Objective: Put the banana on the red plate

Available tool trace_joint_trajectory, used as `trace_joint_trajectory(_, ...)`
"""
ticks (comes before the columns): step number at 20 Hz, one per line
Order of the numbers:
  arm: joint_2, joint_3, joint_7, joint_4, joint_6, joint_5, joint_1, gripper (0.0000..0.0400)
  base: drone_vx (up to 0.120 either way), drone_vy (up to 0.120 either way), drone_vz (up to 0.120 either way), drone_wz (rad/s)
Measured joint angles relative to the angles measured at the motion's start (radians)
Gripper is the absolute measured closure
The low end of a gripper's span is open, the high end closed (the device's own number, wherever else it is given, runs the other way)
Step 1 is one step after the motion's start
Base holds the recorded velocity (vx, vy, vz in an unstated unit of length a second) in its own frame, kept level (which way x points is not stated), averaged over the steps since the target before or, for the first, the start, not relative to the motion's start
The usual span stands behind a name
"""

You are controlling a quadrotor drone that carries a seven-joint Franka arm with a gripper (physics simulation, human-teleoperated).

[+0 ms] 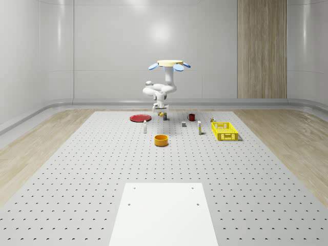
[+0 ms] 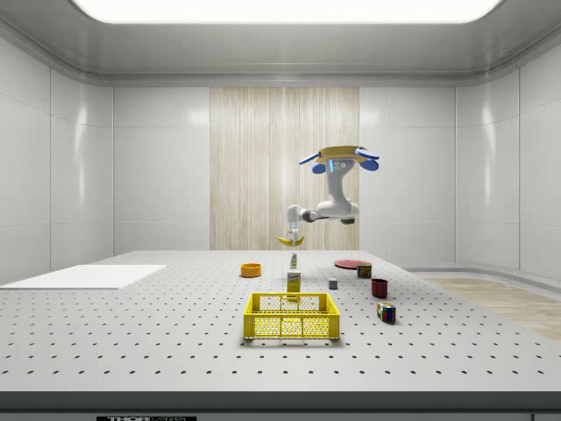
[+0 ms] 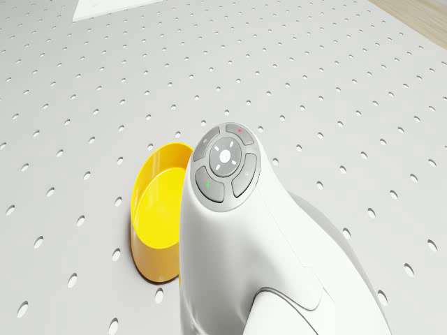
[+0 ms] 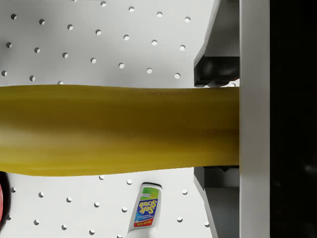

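Observation:
The banana (image 4: 119,131) hangs in the air with my gripper (image 4: 218,129) shut on it, one dark pad (image 4: 215,67) on each side. In the whole-scene view the gripper (image 1: 161,108) and banana (image 1: 161,113) are a little above the table, just right of the red plate (image 1: 140,118). The drone (image 1: 170,64) hovers above them. From the side, the banana (image 2: 290,239) hangs under the gripper (image 2: 292,228), left of the red plate (image 2: 352,263). A red sliver of the plate (image 4: 2,198) shows in the wrist view.
A Soft Scrub bottle (image 4: 147,208) stands below the banana. An orange bowl (image 1: 161,140), a yellow crate (image 1: 224,130), a red mug (image 1: 191,117), a grey cube (image 1: 183,124) and a second bottle (image 1: 199,128) stand on the perforated table (image 1: 77,169). The bowl (image 3: 157,209) lies off to the side of the arm (image 3: 230,237).

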Motion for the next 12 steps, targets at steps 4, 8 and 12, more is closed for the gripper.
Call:
trace_joint_trajectory(4,-0.009,0.001,-0.118,0.000,0.009,0.003,-0.002,0.0199,0.000,0.000,0.000,-0.300)
trace_joint_trajectory(8,-0.018,0.002,-0.236,0.000,0.018,0.005,-0.003,0.0199,0.000,0.000,0.000,-0.300)
trace_joint_trajectory(12,-0.026,0.003,-0.355,0.000,0.026,0.008,-0.004,0.0199,0.000,0.000,0.000,-0.300)
